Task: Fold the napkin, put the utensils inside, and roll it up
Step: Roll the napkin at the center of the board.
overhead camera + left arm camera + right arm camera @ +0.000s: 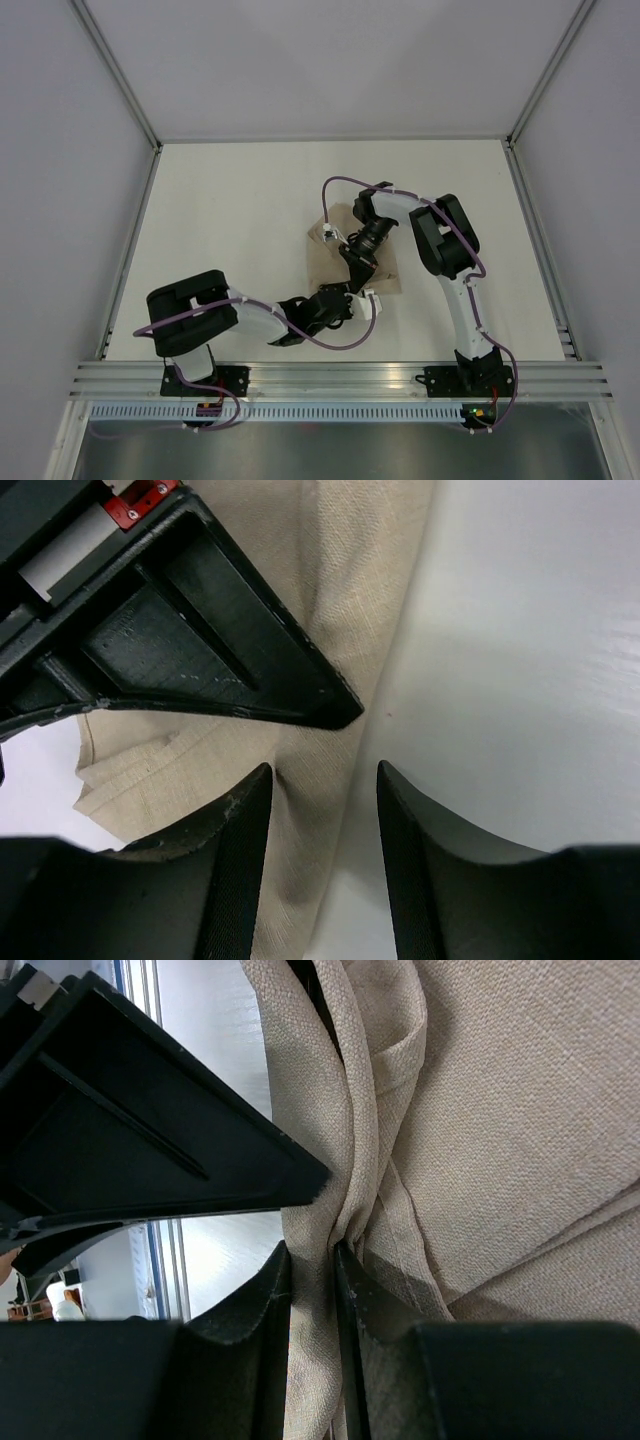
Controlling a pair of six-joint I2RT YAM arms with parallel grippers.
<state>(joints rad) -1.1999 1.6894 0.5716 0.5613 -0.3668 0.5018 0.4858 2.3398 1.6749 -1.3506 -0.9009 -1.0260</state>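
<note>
A matte white table [230, 220] sits boxed in by plain grey walls [60, 150], with ribbed aluminium rails [340, 375] running along its near edge where the two arms are bolted. Near the middle of the table, a little to the right, lies the napkin [320, 268], a tan sheet with a fine, linen-like weave. It does not lie flat: part of it is gathered into soft vertical folds and creases, and a hemmed edge shows along one side.

The right gripper [312, 1252] reaches in from the far side and has its two black, wedge-shaped fingers pressed together on a bunched ridge of the napkin, with the fabric squeezed into a narrow pleat between them.

The left gripper [323, 770] comes in from the near side, just beside the right one. Its jaws stand apart, over the napkin's edge where tan fabric meets white table, and pinch nothing. Its fingers [240, 860] have finely ridged inner faces.
</note>
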